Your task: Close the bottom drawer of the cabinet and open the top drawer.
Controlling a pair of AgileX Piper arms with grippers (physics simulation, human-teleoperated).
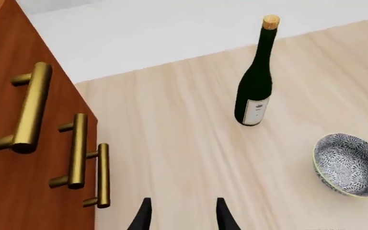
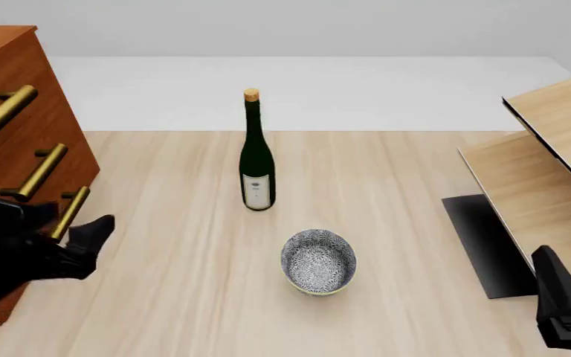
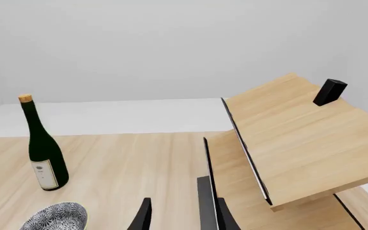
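Observation:
The cabinet point(image 2: 13, 59) stands at the table's left edge, its drawer fronts facing right. The top drawer's brass handle point(image 2: 3, 113) point(image 1: 30, 108), the middle handle and the bottom drawer's handle point(image 2: 71, 212) point(image 1: 101, 175) lie stacked on one flat-looking face; no drawer visibly sticks out. My left gripper point(image 2: 87, 245) point(image 1: 184, 218) is open and empty, just right of the bottom drawer's handle and not touching it. My right gripper point(image 2: 555, 286) point(image 3: 182, 215) is open and empty at the front right, far from the cabinet.
A dark green wine bottle point(image 2: 256, 152) stands mid-table, with a blue-patterned bowl point(image 2: 318, 262) in front of it. Pale plywood boards point(image 2: 553, 149) slant up at the right over a black mat point(image 2: 484, 242).

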